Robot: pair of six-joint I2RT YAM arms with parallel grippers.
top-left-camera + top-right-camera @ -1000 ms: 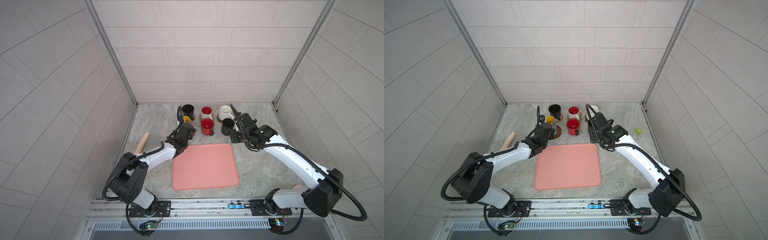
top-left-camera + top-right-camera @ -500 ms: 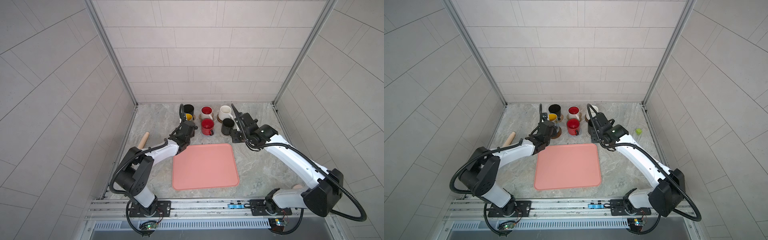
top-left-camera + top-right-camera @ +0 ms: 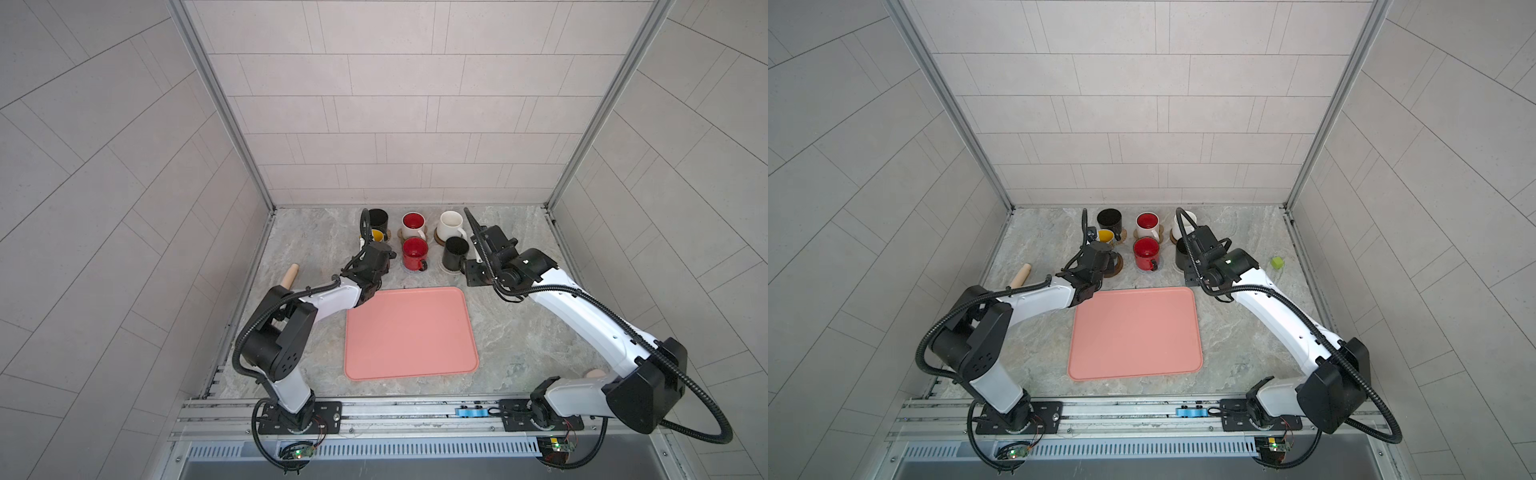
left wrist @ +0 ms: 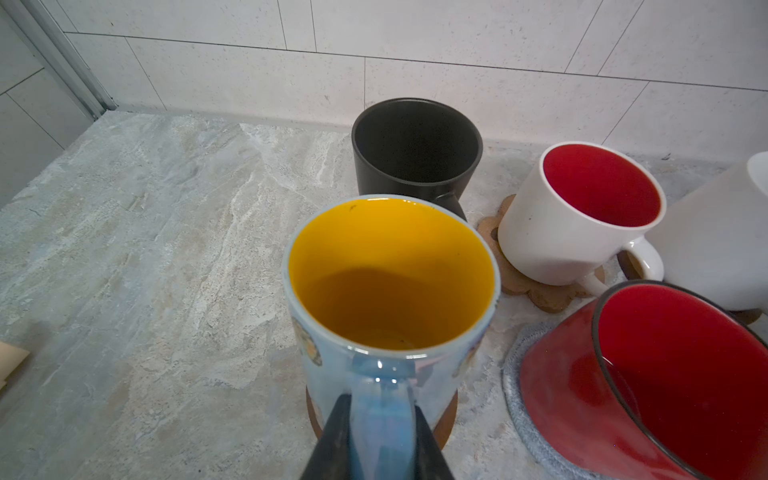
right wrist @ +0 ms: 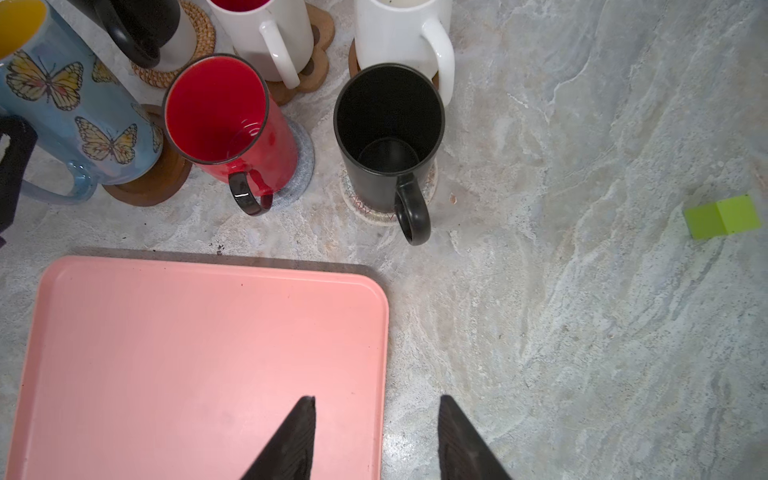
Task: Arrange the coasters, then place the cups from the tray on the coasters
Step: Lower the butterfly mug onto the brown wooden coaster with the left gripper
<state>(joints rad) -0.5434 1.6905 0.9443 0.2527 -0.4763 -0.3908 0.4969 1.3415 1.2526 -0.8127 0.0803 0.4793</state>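
My left gripper (image 4: 381, 409) is shut on the handle of the light blue cup (image 4: 390, 291), which stands on a dark brown coaster (image 5: 153, 183). Behind it a black cup (image 3: 377, 219) sits on a rattan coaster (image 5: 183, 54). The white cup with red inside (image 3: 413, 222) sits on the paw coaster (image 4: 544, 297), and the plain white cup (image 3: 450, 222) on a brown disc. The red cup (image 5: 224, 120) is on the grey-blue coaster (image 5: 301, 166), and a black cup (image 5: 388, 137) on the whitish coaster (image 5: 374, 214). My right gripper (image 5: 376, 401) hangs open over the bare pink tray's (image 5: 187, 353) right edge.
A wooden roller (image 3: 289, 275) lies by the left wall. A small green block (image 3: 1277, 262) sits on the stone top to the right of the cups. A pale pink puck (image 3: 596, 373) shows by the right arm's base. Tiled walls close in three sides.
My left arm has stretched a little toward the back with the light blue cup in its grip. The right arm has hardly moved.
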